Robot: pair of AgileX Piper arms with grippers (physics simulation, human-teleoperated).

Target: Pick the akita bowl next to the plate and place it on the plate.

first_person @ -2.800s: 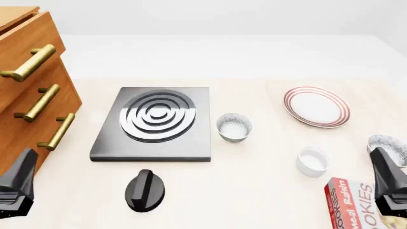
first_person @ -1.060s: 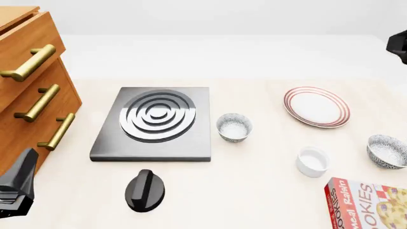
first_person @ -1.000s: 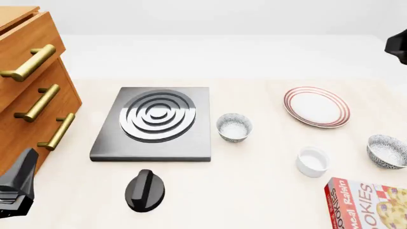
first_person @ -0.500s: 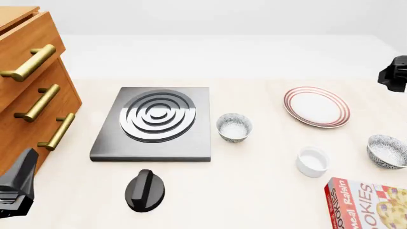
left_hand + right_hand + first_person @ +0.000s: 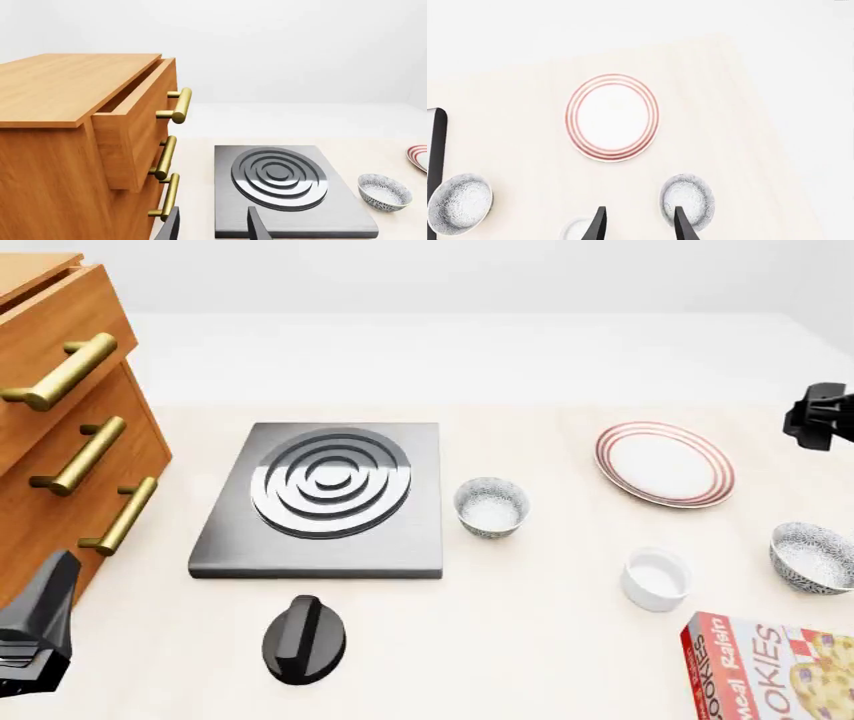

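The white plate (image 5: 665, 463) (image 5: 612, 117) with red rings lies at the table's right rear. One speckled akita bowl (image 5: 811, 557) (image 5: 687, 200) stands in front of it toward the right edge. A second one alike (image 5: 491, 506) (image 5: 460, 202) (image 5: 383, 191) sits beside the stove. My right gripper (image 5: 817, 418) (image 5: 639, 227) hovers open and empty at the right edge, high over the plate and the right-hand bowl. My left gripper (image 5: 34, 635) (image 5: 212, 227) is open and empty at the front left, near the cabinet.
A plain white ramekin (image 5: 655, 578) stands between the two bowls. A cookies box (image 5: 767, 665) lies at the front right. The grey stove plate (image 5: 323, 495) with its black knob (image 5: 306, 638) fills the middle left. A wooden drawer cabinet (image 5: 67, 430) lines the left side.
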